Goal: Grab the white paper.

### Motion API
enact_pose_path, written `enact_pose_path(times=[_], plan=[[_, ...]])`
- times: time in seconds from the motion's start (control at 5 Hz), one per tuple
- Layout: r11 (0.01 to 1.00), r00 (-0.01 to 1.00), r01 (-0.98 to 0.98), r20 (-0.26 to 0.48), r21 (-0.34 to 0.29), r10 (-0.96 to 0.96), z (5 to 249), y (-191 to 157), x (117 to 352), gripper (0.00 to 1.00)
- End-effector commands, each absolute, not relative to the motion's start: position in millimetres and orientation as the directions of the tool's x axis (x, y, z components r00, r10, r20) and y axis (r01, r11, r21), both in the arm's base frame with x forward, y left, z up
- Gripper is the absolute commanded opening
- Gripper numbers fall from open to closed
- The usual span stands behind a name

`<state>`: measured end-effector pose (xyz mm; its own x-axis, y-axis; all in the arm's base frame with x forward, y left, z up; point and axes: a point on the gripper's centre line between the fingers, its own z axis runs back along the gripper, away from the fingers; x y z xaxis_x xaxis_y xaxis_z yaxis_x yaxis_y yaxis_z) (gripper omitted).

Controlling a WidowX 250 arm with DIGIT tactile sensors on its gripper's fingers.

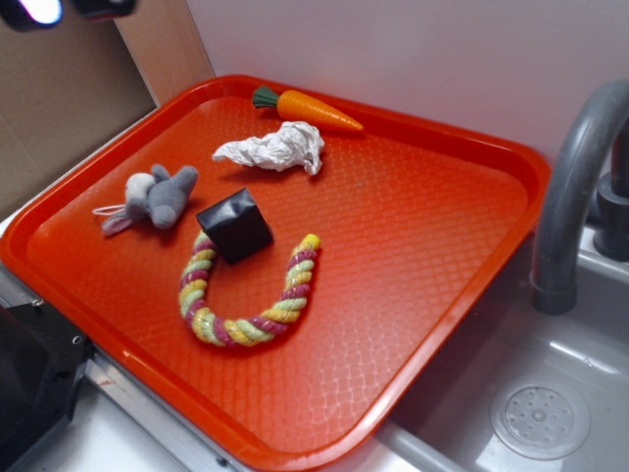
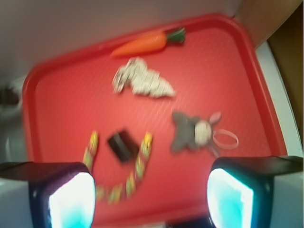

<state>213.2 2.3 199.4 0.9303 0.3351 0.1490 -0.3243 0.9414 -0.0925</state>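
The white paper [image 1: 275, 148] is a crumpled elongated wad lying on the red tray [image 1: 423, 226], near its far side, just in front of the toy carrot [image 1: 307, 108]. In the wrist view the white paper [image 2: 141, 79] lies far ahead of my gripper [image 2: 151, 199], below the carrot [image 2: 145, 44]. The gripper is open and empty, its two fingers spread wide at the bottom of the wrist view, high above the tray's near part. In the exterior view only a dark bit of the arm shows at the top left corner.
A grey and white plush mouse [image 1: 152, 198] lies on the left of the tray, a black block [image 1: 234, 225] inside a U-shaped coloured rope toy [image 1: 246, 295] in the middle. A grey faucet [image 1: 575, 187] and a sink [image 1: 541, 413] stand to the right.
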Motion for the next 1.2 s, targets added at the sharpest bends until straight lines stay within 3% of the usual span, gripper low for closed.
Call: enact_pose_path(times=[0.0, 0.2, 0.6, 0.8, 1.0], plan=[[0.898, 0.867, -0.435, 0.236, -0.071, 0.438, 165, 10, 277, 1.0], [0.901, 0.86, -0.43, 0.28, -0.049, 0.426, 146, 5, 293, 1.0], [0.906, 0.882, -0.42, 0.213, -0.05, 0.42, 93, 5, 317, 1.0], [0.908, 0.886, -0.417, 0.207, -0.038, 0.415, 79, 1, 318, 1.0], [0.918, 0.905, -0.393, 0.153, -0.06, 0.397, 62, -3, 319, 1.0]])
